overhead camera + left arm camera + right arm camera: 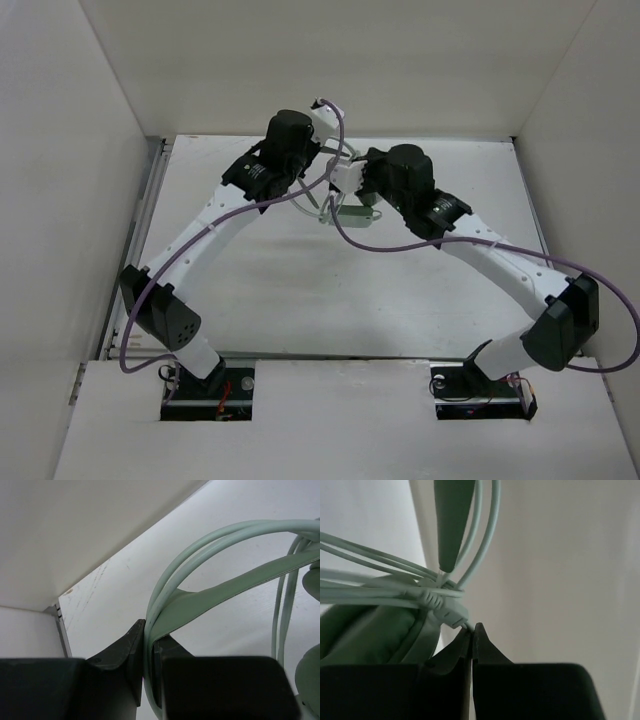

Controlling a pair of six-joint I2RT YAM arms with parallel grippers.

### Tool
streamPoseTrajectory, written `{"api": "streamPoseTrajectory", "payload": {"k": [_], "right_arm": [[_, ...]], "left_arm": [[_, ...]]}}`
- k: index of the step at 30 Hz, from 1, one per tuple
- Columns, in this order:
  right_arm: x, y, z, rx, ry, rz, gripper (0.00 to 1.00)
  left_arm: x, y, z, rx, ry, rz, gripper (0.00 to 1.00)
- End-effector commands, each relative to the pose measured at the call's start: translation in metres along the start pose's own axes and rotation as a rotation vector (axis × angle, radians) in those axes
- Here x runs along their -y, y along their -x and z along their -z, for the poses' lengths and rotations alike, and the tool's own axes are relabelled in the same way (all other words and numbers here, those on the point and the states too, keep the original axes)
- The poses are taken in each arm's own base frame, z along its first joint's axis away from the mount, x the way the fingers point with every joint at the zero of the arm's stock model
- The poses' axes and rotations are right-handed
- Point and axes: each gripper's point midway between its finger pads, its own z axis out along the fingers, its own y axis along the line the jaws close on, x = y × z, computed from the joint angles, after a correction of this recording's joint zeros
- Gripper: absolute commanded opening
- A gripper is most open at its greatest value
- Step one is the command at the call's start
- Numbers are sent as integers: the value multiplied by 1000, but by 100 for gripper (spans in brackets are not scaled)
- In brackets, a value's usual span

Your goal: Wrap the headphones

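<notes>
Between the shut jaws of the left claw (149,642) sits the flat headband (225,587) of the pale mint-green over-ear headphones (352,210), pinched together with a couple of turns of thin pale cable (200,545). From the grip the band arcs away toward 2 o'clock. The right claw (471,629) is closed to a slit, nipping that cable just behind its moulded plug (445,614). Loose loops fan off toward 9 o'clock, over a padded ear cup (370,630) at 8 o'clock.

Seen from above, the headphones hang between the two wrists at 12 o'clock from the middle of the white bench (300,300); whether they touch it I cannot tell.

They look light. The band seems thin and springy and the cups soft. The cable is probably limp and slick, and apt to uncoil without tension. The rigid band looks the safest hold. The plug joint is likely the weak spot, so pull gently there.
</notes>
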Motion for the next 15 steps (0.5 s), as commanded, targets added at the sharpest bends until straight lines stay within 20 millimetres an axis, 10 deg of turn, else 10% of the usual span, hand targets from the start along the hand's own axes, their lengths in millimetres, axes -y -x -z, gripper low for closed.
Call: {"api": "streamPoseTrajectory", "payload": {"k": [1, 9, 15], "right_arm": [[73, -20, 10, -98, -287, 113, 3], [45, -39, -1, -71, -164, -55, 23], [22, -16, 9, 45, 67, -268, 25]], "left_arm": [[-8, 62, 50, 202, -73, 112, 0], [19, 55, 67, 186, -268, 178, 0], [39, 35, 71, 124, -372, 221, 0]]}}
